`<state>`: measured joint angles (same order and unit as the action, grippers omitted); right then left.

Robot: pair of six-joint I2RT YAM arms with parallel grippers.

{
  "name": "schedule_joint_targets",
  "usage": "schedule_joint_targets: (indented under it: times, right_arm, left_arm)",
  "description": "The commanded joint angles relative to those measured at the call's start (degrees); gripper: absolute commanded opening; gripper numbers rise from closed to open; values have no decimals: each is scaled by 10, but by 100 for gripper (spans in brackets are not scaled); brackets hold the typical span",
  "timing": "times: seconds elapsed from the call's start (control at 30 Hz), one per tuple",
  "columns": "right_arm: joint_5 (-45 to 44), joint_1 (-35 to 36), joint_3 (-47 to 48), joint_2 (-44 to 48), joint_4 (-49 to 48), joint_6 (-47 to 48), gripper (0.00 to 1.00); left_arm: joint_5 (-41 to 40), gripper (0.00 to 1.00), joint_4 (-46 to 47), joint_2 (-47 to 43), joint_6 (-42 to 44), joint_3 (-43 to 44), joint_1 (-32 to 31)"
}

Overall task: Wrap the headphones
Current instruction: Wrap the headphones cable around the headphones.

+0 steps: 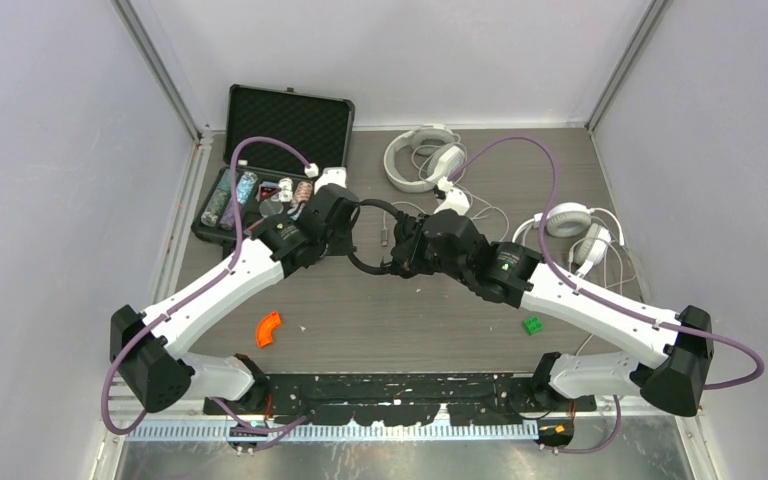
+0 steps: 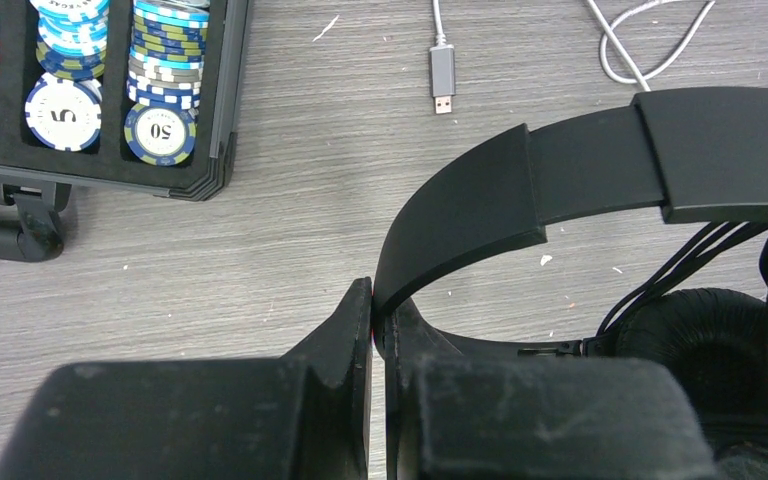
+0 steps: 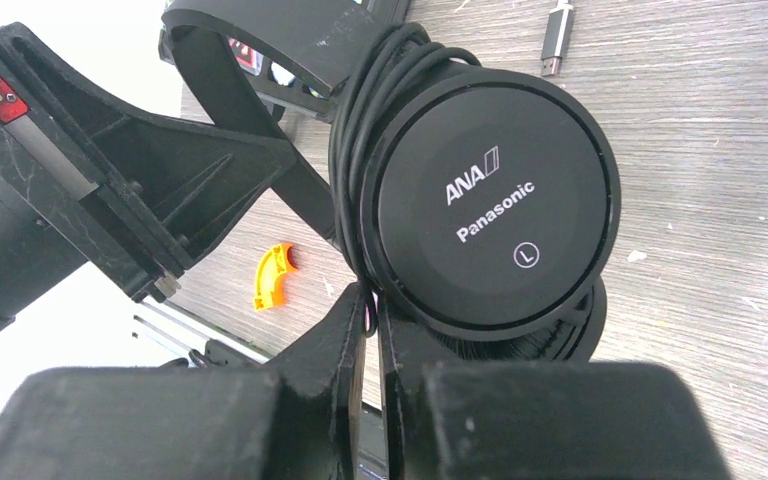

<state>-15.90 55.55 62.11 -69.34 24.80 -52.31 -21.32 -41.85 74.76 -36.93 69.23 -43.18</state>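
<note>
The black headphones (image 1: 370,235) hang above the table's middle between both arms. My left gripper (image 2: 375,300) is shut on the middle of their headband (image 2: 520,190), with a padded ear cup (image 2: 690,340) to its right. My right gripper (image 3: 372,305) is shut on the thin black cord (image 3: 355,170), which is wound in several turns behind the ear cup (image 3: 495,200) marked ANA Panasonic L. The left gripper's body (image 3: 110,200) shows close by at the left of the right wrist view. One white pair (image 1: 425,158) lies at the back centre. Another white pair (image 1: 572,232) lies at the right, with loose pale cords.
An open case of poker chips (image 1: 290,125) stands at the back left, its chips (image 2: 110,90) close to my left gripper. A grey USB plug (image 2: 443,80) lies on the table. An orange curved piece (image 1: 269,328) and a green block (image 1: 533,324) lie near the front.
</note>
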Motion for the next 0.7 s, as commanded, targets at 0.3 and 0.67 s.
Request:
schedule_joint_targets:
  times: [0.3,0.67]
  right_arm:
    - [-47,20,33,-15,0,14,20]
    - [-76,36,46,-33,10,21,20]
  left_arm:
    - [-38,0,22,-1,-25,19,-2]
    - [-44,0,17,-9,-25,20,-2]
